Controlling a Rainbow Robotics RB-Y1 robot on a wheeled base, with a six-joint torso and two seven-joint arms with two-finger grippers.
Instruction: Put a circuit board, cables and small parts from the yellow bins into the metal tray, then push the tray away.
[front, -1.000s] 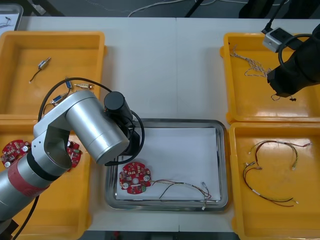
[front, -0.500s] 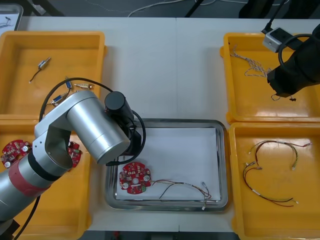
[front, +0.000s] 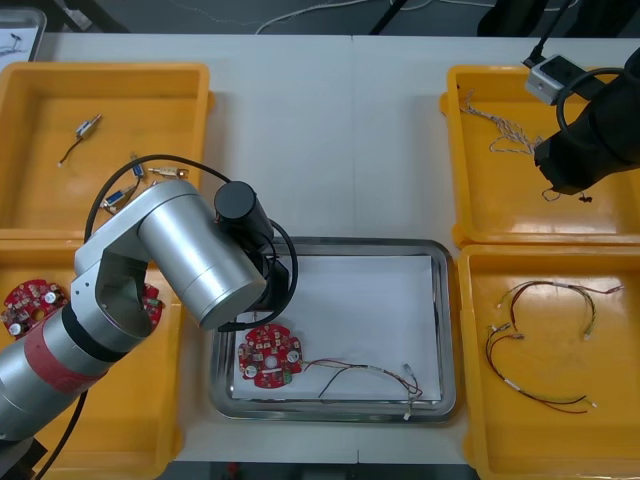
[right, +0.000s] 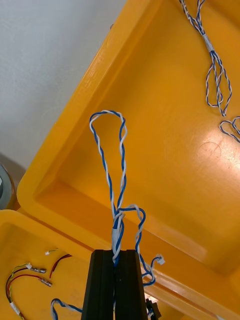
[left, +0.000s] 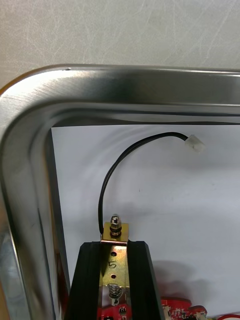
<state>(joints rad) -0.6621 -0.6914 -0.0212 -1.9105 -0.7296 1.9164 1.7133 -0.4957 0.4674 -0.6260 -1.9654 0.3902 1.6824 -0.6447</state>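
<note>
Metal tray (front: 447, 330) lies in the middle of the table (front: 330, 130), between four yellow bins (front: 452, 160), two at each side. On its white inside I count one round red circuit board (front: 269, 355), at the near left corner, and one thin cable (front: 365, 375) with red and dark wires beside it.

The left arm (front: 190, 255) hangs over the tray's far left corner and covers its own gripper in the front view. In the left wrist view the left gripper (left: 115, 245) is just above the white inside near that corner. Its fingers are closed narrowly on one small metal part (left: 115, 232), from which one black cable (left: 114, 162) curls to a white plug (left: 195, 145).

Two more circuit boards are in the near left bin (front: 100, 400): one (front: 30, 303) lies free, the other (front: 148, 305) is half hidden by the arm.

The right gripper (right: 116, 252) is over the far right bin (right: 165, 150), fingers pressed together on one twisted blue and white cable (right: 116, 225), whose loop rises beyond the fingertips. Two more such cables lie in this bin, both cut off at the edge.

How many small parts are in the far left bin (front: 150, 110) is hard to make out.
</note>
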